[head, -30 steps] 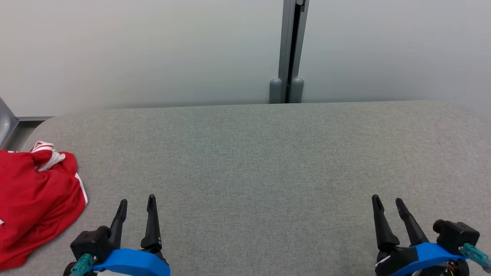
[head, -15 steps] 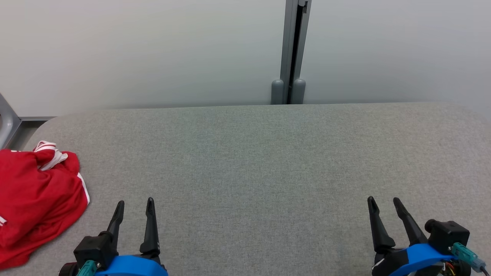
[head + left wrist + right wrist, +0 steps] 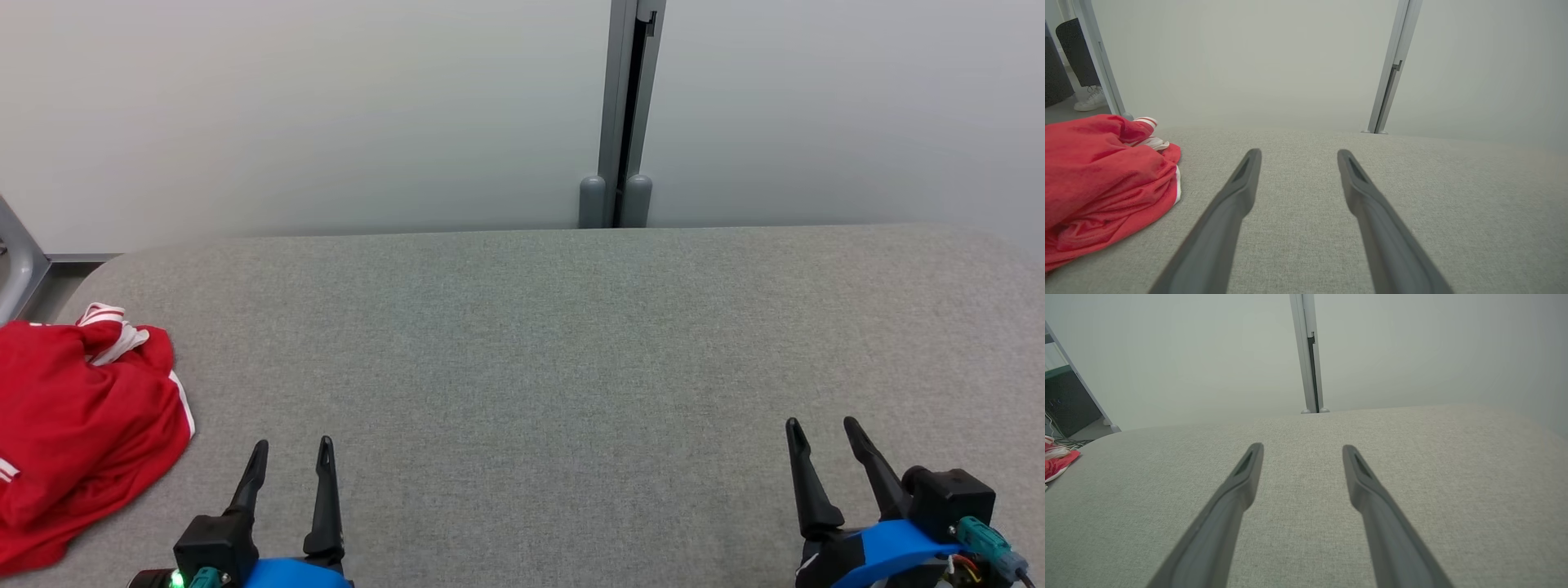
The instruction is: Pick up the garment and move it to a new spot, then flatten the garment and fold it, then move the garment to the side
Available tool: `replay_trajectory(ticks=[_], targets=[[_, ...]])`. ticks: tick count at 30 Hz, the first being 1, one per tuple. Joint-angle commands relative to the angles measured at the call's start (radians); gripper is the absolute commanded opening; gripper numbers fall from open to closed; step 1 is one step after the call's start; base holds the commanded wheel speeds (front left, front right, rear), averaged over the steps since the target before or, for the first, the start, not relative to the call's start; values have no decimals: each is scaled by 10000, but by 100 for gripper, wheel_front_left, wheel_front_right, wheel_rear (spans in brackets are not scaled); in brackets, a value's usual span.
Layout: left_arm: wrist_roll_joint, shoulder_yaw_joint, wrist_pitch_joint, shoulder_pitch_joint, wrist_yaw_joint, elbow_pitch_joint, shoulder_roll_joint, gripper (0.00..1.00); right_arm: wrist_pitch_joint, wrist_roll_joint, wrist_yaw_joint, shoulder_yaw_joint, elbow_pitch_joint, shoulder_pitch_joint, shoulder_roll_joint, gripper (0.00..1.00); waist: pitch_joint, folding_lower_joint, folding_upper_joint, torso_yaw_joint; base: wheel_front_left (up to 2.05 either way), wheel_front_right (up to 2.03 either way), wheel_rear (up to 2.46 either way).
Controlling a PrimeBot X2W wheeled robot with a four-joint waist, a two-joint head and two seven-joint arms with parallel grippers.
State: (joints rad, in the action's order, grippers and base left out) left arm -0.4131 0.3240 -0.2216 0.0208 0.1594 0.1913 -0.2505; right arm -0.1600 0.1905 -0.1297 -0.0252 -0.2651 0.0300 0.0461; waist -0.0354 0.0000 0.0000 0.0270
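The garment [image 3: 77, 425] is red with white stripes and lies crumpled at the left end of the grey fabric table [image 3: 555, 351]. The left wrist view has the garment [image 3: 1102, 183] bunched to the left of the fingers. A small red corner of the garment [image 3: 1055, 463] shows at the left edge of the right wrist view. My left gripper [image 3: 292, 447] stands open near the table's front edge, just right of the garment and apart from it. Far from the cloth, at the front right, my right gripper [image 3: 820, 425] is open too. Nothing sits between either pair of fingers.
A pale wall with a grey vertical post [image 3: 620, 114] runs behind the table. A metal frame leg [image 3: 16, 261] stands at the far left beyond the table's rounded corner. A person's white shoe [image 3: 1090, 102] rests on the floor past the garment.
My left gripper has drawn back slightly toward the bottom of the head view, still open. The head camera has shifted a little, so the post and garment sit slightly lower and to the right.
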Motion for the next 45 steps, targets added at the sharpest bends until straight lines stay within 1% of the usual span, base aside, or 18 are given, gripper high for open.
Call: replay_trajectory(ticks=[1,5,15,19,26,36,40,45], targets=[[157,36,-22,96,90,-40,-86,100,-40,-153,-13,-22,76,-76,71,100,-5,0,0,0,0,0,0],[280,97,-62,142,145,-61,-117,100,-43,-363,-12,-32,152,-123,73,100,-12,0,0,10,0,0,0],[23,87,-34,60,113,-50,-96,100,18,-121,-12,-28,117,-146,72,100,-1,0,0,61,0,0,0],[22,134,-37,-59,109,-69,-57,100,-30,-136,-12,-156,111,-240,70,100,4,0,0,292,0,0,0],[-1,138,85,-29,191,-1,-148,100,-60,-105,-12,-258,38,-280,69,100,-12,0,0,1248,0,0,0],[-63,42,351,226,510,-441,-261,100,-183,81,-12,-89,-190,-255,70,100,-109,0,0,2921,0,0,0],[-84,-3,501,321,605,-667,-366,100,-217,148,-12,41,-258,-191,69,100,-118,0,0,3460,0,0,0],[-177,-55,587,368,612,-850,-484,100,-268,223,-12,152,-355,-138,69,100,-105,0,0,3994,0,0,0]])
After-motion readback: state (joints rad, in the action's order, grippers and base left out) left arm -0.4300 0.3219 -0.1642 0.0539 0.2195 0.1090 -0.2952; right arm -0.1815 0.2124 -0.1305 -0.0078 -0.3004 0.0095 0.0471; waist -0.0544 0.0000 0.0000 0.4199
